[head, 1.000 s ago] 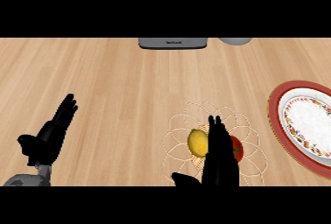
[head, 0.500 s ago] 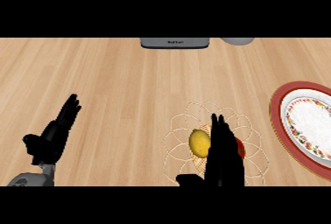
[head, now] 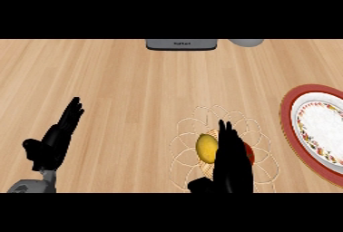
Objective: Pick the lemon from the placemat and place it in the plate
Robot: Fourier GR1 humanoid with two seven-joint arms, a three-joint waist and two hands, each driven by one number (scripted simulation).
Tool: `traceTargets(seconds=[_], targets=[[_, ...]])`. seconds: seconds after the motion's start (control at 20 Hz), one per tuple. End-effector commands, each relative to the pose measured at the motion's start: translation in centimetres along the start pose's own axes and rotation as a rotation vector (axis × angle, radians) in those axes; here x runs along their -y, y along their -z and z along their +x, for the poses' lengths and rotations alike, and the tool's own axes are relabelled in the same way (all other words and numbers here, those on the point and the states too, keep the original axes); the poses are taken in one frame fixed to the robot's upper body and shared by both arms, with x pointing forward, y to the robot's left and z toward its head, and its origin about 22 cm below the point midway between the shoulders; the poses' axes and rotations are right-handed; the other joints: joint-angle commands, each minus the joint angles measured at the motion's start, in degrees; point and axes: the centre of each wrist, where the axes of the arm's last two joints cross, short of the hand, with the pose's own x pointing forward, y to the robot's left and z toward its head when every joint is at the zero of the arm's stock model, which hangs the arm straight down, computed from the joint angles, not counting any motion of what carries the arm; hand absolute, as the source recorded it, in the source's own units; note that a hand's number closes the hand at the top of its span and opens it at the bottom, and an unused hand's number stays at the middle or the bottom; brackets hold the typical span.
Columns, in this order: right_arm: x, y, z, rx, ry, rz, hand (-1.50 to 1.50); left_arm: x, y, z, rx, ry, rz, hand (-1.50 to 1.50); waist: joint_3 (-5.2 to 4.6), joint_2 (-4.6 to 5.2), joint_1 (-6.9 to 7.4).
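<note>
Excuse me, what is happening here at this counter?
A robot is working to move a lemon from a lacy placemat to the red-rimmed plate at the right. The right robot hand is over the placemat with straight fingers, right beside the lemon, which lies on the mat, not yet lifted. The plate holds nothing. The left robot hand rests open at the lower left.

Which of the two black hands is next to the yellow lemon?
The right hand, fingers straight, beside the yellow lemon on the lacy round placemat. The left hand rests open, far off at the view's left.
</note>
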Motion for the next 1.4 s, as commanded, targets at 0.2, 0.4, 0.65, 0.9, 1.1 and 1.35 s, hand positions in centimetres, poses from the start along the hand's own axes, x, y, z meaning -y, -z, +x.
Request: traceTargets(seconds=[0.2,0.4,0.65,0.9,1.1,1.35], targets=[[-0.5,3.7,0.0,-0.180,-0.072,0.013,-1.50,-1.6,0.5,0.3,-0.007,-0.015,0.004,0.00,0.01,0.03,-0.11],[-3.1,4.2,0.5,-0.221,-0.072,0.015,-1.50,-0.9,0.1,0.1,0.009,0.003,0.002,0.00,0.03,0.07,0.37],[-2.3,4.8,-0.1,-0.131,-0.075,0.130,1.50,0.9,-1.5,-1.2,-0.010,0.014,-0.009,0.00,0.03,-0.02,0.11],[-4.2,6.7,0.1,-0.090,-0.065,0.109,1.50,1.6,1.0,-0.7,0.007,-0.003,0.009,0.00,0.03,0.11,0.10],[-5.0,5.4,-0.8,-0.037,-0.086,0.061,1.50,1.9,0.1,-0.1,0.006,0.000,0.002,0.00,0.03,0.01,0.00],[3.5,7.8,-15.1,-0.122,-0.155,-0.074,1.50,-1.3,-1.6,-1.2,-0.038,-0.008,0.091,0.00,0.31,-0.94,-5.31]])
